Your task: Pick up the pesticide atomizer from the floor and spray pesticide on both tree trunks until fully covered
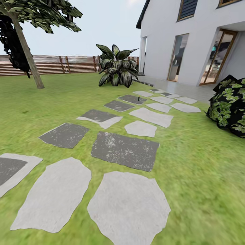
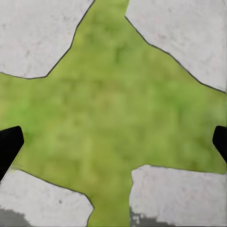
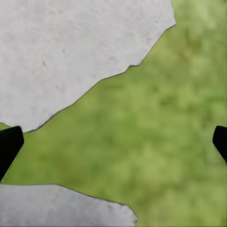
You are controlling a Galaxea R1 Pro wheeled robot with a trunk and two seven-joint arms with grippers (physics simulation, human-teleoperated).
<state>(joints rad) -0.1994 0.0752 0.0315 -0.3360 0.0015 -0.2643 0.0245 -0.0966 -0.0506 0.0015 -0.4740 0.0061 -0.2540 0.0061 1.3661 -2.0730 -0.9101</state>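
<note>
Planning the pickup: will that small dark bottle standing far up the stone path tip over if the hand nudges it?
Probably tippy: the pesticide atomizer looks narrow and upright on a dark stepping stone. Likely light, being tiny beside the slabs. Too far off to judge slipperiness.

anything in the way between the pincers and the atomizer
Nothing visible. The small dark thing far up the path, likely the pesticide atomizer, has only flat stepping stones and grass before it. The leafy plant stands beyond it.
</note>
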